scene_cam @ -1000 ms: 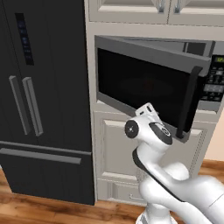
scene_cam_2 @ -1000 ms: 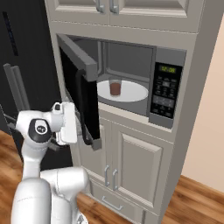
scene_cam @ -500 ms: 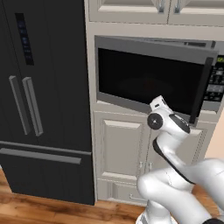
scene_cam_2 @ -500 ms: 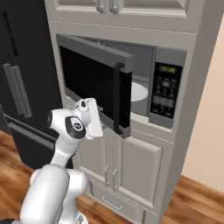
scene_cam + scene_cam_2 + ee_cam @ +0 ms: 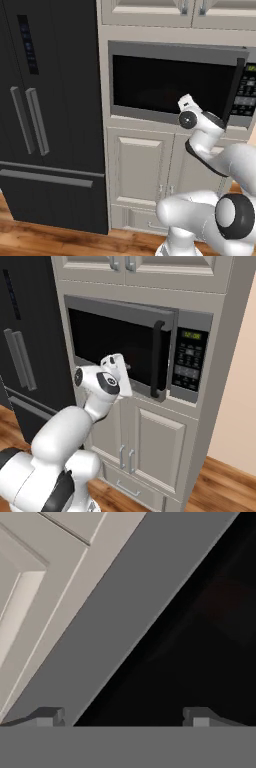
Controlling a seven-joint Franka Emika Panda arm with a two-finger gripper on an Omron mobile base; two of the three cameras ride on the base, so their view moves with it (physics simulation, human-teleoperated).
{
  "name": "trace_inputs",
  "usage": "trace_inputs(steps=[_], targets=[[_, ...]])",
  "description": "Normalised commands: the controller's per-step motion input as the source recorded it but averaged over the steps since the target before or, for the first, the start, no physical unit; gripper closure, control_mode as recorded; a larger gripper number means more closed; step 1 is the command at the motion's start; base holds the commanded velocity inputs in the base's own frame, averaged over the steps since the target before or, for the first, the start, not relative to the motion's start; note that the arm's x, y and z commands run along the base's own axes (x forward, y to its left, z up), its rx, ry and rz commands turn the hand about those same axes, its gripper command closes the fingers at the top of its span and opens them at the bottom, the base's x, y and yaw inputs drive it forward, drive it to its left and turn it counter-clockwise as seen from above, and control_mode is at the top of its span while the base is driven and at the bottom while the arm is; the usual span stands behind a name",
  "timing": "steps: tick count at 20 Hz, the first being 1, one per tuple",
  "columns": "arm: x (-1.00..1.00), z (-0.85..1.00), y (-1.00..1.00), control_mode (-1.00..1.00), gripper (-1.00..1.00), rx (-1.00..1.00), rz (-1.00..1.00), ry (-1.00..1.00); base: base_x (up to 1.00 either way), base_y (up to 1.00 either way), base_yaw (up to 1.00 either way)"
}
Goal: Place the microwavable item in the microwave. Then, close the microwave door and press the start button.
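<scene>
The end effector (image 5: 124, 716), its two dark fingertips (image 5: 50, 716) spread wide apart and gripping nothing, presses close against the wide grey-framed microwave door with dark glass window (image 5: 120, 351), at its lower edge. The door stands nearly shut on the grey steel built-in microwave (image 5: 197, 323); its dark vertical bar handle (image 5: 158, 358) and the black button panel (image 5: 189, 363) lie to the end effector's right. The cup cannot be made out behind the glass.
</scene>
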Motion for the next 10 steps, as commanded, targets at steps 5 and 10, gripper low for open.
trace_inputs(steps=[5, 10], targets=[[0.49, 0.15, -0.23, -1.00, -1.00, 0.05, 0.00, 0.00, 0.00, 0.00, 0.00], [0.39, 0.00, -0.30, -1.00, -1.00, 0.08, 0.00, 0.00, 0.00, 0.00, 0.00]])
